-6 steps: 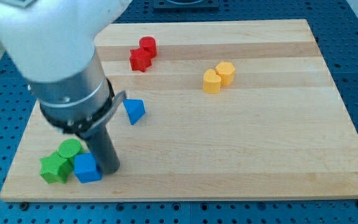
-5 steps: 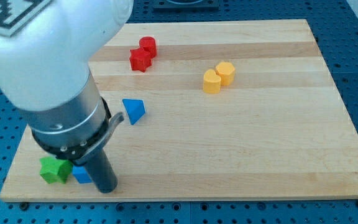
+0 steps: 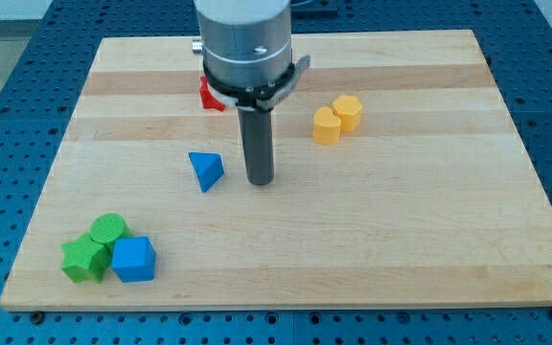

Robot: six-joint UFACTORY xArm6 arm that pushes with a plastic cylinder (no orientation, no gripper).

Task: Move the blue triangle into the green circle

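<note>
my tip (image 3: 260,180): moved from beside the blue cube (image 3: 133,260) at the view's bottom left to just right of the blue triangle (image 3: 205,171), apart from it.
green circle (image 3: 108,228): uncovered again.
red blocks (image 3: 209,94): now mostly hidden by the arm.

My tip (image 3: 261,180) rests on open board just to the view's right of the blue triangle (image 3: 205,171), a narrow gap between them. Bare wood runs from the triangle toward the green circle (image 3: 108,228) at lower left. A green block (image 3: 84,259) and blue cube (image 3: 133,260) crowd the circle's bottom side.
</note>
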